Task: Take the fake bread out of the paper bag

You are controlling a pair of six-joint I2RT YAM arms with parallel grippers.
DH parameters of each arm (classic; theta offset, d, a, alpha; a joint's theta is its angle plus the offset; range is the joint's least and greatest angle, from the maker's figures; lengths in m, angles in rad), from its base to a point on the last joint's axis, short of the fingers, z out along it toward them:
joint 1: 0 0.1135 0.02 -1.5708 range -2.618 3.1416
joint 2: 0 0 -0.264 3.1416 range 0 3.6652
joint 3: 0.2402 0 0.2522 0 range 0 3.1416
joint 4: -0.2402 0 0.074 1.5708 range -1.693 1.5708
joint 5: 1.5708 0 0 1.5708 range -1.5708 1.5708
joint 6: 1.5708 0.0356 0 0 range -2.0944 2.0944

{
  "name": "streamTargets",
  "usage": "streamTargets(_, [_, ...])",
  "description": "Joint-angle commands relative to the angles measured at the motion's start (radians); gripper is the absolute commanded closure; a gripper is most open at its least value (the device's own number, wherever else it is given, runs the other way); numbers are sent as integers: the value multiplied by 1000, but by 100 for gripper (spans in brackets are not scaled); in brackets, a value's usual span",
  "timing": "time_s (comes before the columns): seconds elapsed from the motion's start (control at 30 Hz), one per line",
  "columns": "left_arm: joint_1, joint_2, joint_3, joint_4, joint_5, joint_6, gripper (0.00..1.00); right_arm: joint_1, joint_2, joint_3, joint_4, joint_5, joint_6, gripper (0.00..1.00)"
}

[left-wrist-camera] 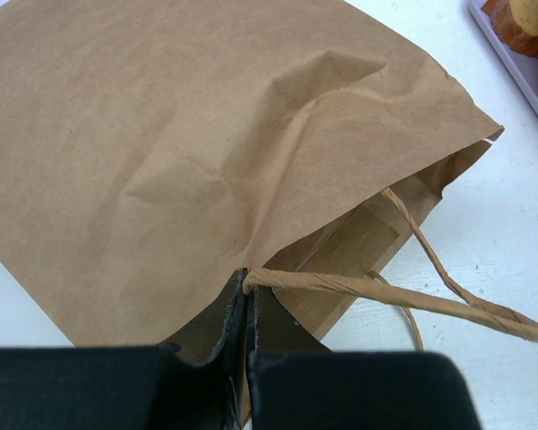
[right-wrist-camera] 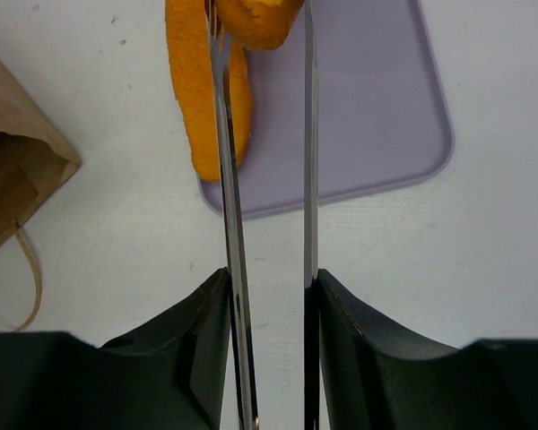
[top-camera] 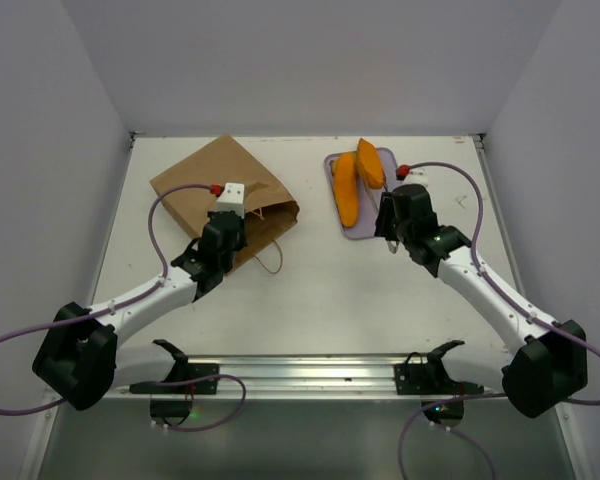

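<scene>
The brown paper bag [top-camera: 205,190] lies flat at the back left, its mouth facing right; no bread shows inside it in the left wrist view [left-wrist-camera: 161,134]. My left gripper [top-camera: 236,215] [left-wrist-camera: 248,300] is shut on the bag's upper rim where a string handle [left-wrist-camera: 386,291] is attached. My right gripper [top-camera: 388,215] [right-wrist-camera: 267,287] is shut on thin metal tongs [right-wrist-camera: 309,134]. The tongs pinch a plump orange bread piece [top-camera: 370,165] [right-wrist-camera: 260,22] over the lavender tray [top-camera: 365,228] [right-wrist-camera: 368,107]. A long orange baguette [top-camera: 347,190] [right-wrist-camera: 197,98] lies along the tray's left edge.
The bag's second handle loop [top-camera: 270,262] lies on the white table in front of its mouth. The bag's corner [right-wrist-camera: 18,161] shows at the left of the right wrist view. Grey walls close in the table at the back and both sides.
</scene>
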Motion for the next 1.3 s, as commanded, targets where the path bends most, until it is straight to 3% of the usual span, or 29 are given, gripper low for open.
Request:
streamTargets(0.0, [11, -17, 32, -6, -6, -20, 100, 3, -62, -46, -18, -68, 53, 100])
streamTargets(0.13, [11, -19, 32, -6, -4, -20, 100, 3, -129, -105, -37, -85, 78, 100])
streamTargets(0.73, [11, -17, 33, -6, 0, -18, 100, 16, -130, -257, -20, -93, 113, 99])
streamTargets(0.8, [11, -17, 32, -6, 0, -18, 100, 16, -128, -254, -23, -91, 113, 97])
streamTargets(0.9, [11, -17, 33, -6, 0, -20, 100, 16, -137, -251, -27, -85, 113, 82])
streamTargets(1.27, [9, -17, 32, -8, -3, -18, 100, 15, -136, -237, -38, -79, 110, 75])
